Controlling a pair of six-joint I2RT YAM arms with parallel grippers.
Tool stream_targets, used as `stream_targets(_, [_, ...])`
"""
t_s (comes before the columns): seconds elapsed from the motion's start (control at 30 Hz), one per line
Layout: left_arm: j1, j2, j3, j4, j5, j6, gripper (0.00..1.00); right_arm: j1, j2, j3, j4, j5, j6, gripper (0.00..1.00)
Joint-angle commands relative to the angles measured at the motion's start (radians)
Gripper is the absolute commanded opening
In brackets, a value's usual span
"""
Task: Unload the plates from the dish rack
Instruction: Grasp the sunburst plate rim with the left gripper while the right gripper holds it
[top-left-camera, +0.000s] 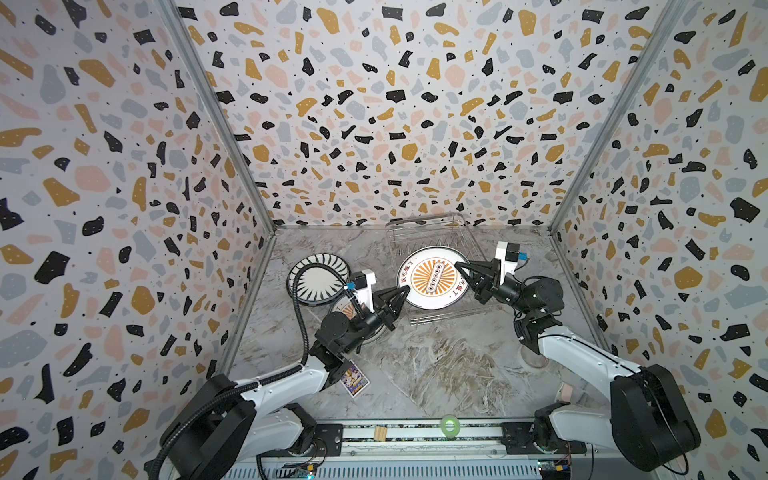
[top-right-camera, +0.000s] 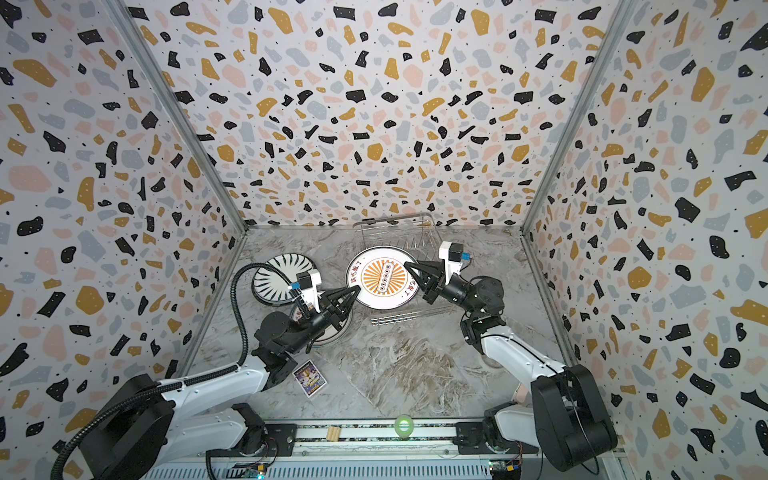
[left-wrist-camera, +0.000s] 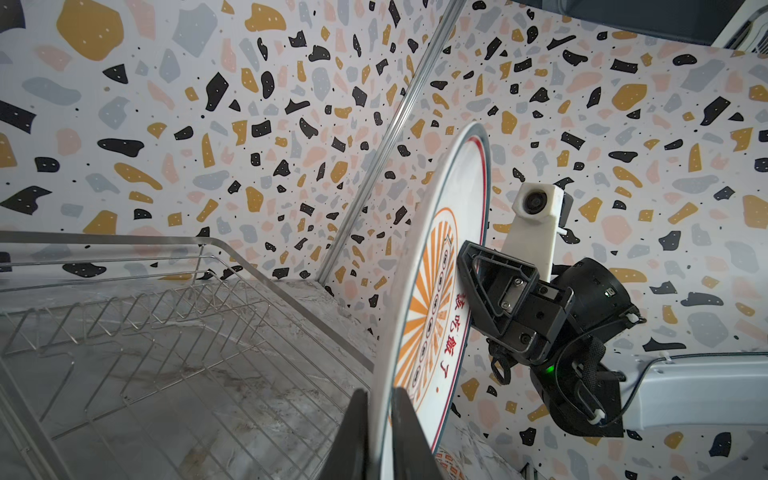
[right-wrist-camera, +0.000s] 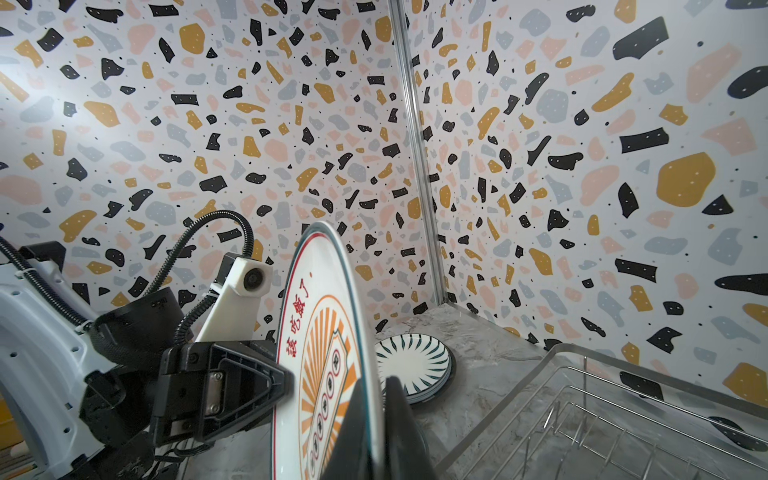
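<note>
- step: mid-air handover of the sunburst plate (top-left-camera: 432, 277), right arm to left, as i read it.
- my left gripper (top-left-camera: 404, 292): clamped on the plate's rim on the side toward the stacks. the left wrist view shows the rim pinched between both fingers.
- my right gripper (top-left-camera: 458, 265): clamped on the opposite rim, so both hands hold the same plate.
- the plate is tilted, face toward the top camera, over the near end of the dish rack (top-left-camera: 419, 230) and held up off it.
- the rack slots visible in the left wrist view are bare, so this is likely the last plate out.
- out of the rack: striped plates (top-left-camera: 318, 277) stacked at the left of the table (top-left-camera: 436, 365), plus an orange-patterned plate (top-left-camera: 341, 308) partly under my left arm.
- next: the right hand has to let go and back off first. only then does the left carry the plate over to the stacks and lay it flat.
- watch: one rim pinch on a wide plate may droop or twist once the right side releases. go slow and clear the rack rim.
</note>
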Motion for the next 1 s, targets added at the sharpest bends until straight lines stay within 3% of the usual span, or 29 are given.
stream_targets(0.0, [-0.008,-0.011,0.017,0.060,0.030,0.006,0.07,0.008,-0.028,0.008,0.042,0.010,-0.024,0.00])
stream_targets(0.1, [-0.009,-0.013,0.019,0.061,0.030,-0.002,0.00,0.021,-0.026,0.015,0.023,0.004,-0.051,0.00])
stream_targets(0.23, [-0.009,-0.021,0.014,0.061,0.026,-0.003,0.00,0.031,-0.027,0.011,0.011,0.012,-0.081,0.00])
stream_targets(0.33, [-0.009,-0.035,0.004,0.067,0.013,-0.018,0.00,0.032,-0.026,0.017,-0.002,0.018,-0.084,0.06])
stream_targets(0.47, [-0.007,-0.056,-0.018,0.093,0.003,-0.031,0.00,0.032,-0.026,0.020,-0.013,0.027,-0.086,0.18])
stream_targets(0.67, [-0.006,-0.118,-0.049,0.077,-0.042,-0.026,0.00,0.033,-0.038,0.016,-0.048,0.077,-0.104,0.48])
stream_targets(0.8, [0.002,-0.157,-0.059,0.021,-0.088,-0.014,0.00,0.033,-0.043,0.013,-0.057,0.104,-0.109,0.59])
stream_targets(0.97, [0.039,-0.205,-0.082,-0.032,-0.126,-0.037,0.00,0.032,-0.051,0.008,-0.068,0.141,-0.114,0.67])
